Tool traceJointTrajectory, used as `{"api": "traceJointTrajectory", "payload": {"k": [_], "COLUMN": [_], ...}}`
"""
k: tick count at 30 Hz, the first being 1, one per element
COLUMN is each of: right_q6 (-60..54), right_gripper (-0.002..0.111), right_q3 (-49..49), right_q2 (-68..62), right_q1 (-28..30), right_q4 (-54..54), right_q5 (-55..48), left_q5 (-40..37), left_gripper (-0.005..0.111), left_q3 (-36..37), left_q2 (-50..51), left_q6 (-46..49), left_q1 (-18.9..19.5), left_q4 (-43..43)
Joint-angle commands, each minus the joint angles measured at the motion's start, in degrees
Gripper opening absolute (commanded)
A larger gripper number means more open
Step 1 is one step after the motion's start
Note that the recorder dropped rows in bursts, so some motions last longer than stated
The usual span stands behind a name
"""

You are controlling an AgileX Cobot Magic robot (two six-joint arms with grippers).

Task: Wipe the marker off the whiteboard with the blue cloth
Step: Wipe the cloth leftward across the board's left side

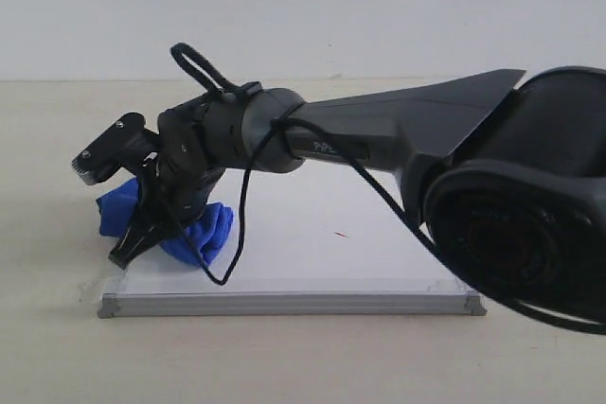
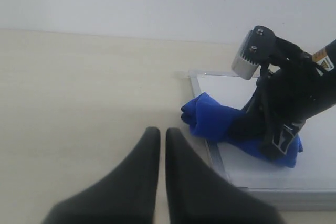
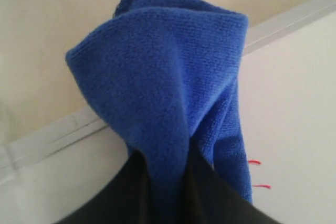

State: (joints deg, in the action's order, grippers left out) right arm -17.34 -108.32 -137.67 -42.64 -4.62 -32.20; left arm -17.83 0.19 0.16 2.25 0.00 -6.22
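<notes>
Blue cloth (image 3: 157, 87): looks soft, light, floppy; right gripper (image 3: 163, 182) pinches its bunched fold, probably the best hold. Left gripper (image 2: 158, 148) jaws nearly together, empty. Marker (image 3: 254, 162) unwiped on whiteboard (image 3: 299, 108).

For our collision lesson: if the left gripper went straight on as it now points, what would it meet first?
Probably only bare table: the left gripper aims past the blue cloth and whiteboard, which lie off its line; depth is unclear.
</notes>
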Motion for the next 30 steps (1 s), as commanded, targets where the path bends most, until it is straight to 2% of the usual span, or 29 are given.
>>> {"api": "traceJointTrajectory", "payload": {"k": [1, 5, 10, 13, 17, 19, 21, 25, 27, 30], "right_q6": [6.67, 11.37, 11.88, 7.72, -4.38, -6.33, -4.17, 12.18, 18.68, 20.30], "right_gripper": [0.000, 0.000, 0.000, 0.000, 0.000, 0.000, 0.000, 0.000, 0.000, 0.000], "right_q3": [-1.07, -3.90, -6.29, -6.54, -6.54, -6.66, -7.07, -7.31, -7.42, -7.78], "right_q2": [-3.00, -4.77, -4.75, -4.75, -4.75, -4.75, -4.75, -4.75, -4.75, -4.75], "right_q1": [5.51, 8.88, 8.05, 5.63, 1.42, 0.29, 0.46, 3.34, 5.01, 6.79], "right_q4": [5.05, 6.50, 5.30, 1.79, -7.78, -8.16, -5.17, 15.86, 22.63, 22.59], "right_q5": [-2.00, -6.07, -9.65, -10.82, -13.05, -12.65, -11.52, -10.08, -11.24, -13.38], "left_q5": [0.28, 0.28, 0.28, 0.28, 0.28, 0.28, 0.28, 0.28, 0.28, 0.28], "left_gripper": [0.004, 0.004, 0.004, 0.004, 0.004, 0.004, 0.004, 0.004, 0.004, 0.004], "left_q3": [-0.19, -0.19, -0.19, -0.19, -0.19, -0.19, -0.19, -0.19, -0.19, -0.19], "left_q2": [-0.16, -0.16, -0.16, -0.16, -0.16, -0.16, -0.16, -0.16, -0.16, -0.16], "left_q6": [0.36, 0.36, 0.36, 0.36, 0.36, 0.36, 0.36, 0.36, 0.36, 0.36], "left_q1": [-0.03, -0.03, -0.03, -0.03, -0.03, -0.03, -0.03, -0.03, -0.03, -0.03], "left_q4": [-0.35, -0.35, -0.35, -0.35, -0.35, -0.35, -0.35, -0.35, -0.35, -0.35]}}
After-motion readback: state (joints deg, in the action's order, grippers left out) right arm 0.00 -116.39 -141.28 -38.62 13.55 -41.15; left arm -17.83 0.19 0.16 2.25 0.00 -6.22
